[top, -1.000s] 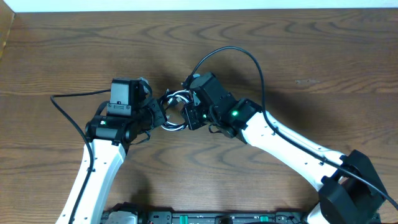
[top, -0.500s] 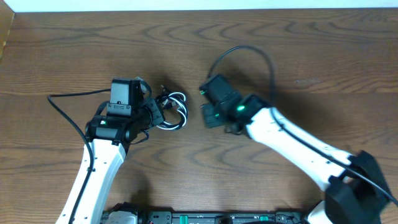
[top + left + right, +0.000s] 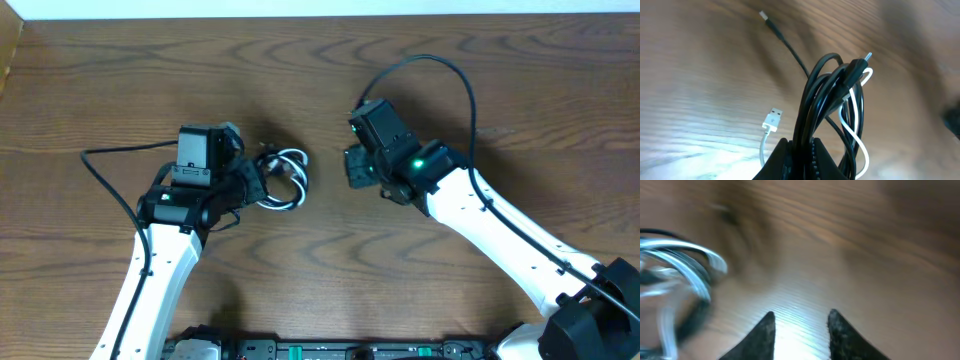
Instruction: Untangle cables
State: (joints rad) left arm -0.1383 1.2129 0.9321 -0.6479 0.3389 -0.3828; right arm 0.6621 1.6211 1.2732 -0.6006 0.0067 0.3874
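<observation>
The left wrist view shows the left claw (image 3: 800, 160) clamped on loops of the thin black cord (image 3: 815, 100). The thin white cord (image 3: 772, 120) threads through them, its flat plug hanging above the brown wooden bench (image 3: 700, 75). Overhead, the coil sits just right of that claw and the right claw (image 3: 353, 168) lies farther right. The blurred right wrist view shows that claw parted and empty.

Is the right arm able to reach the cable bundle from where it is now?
Probably yes. The right gripper is open and empty, and only bare table lies between it and the cables, which the left gripper holds.
</observation>
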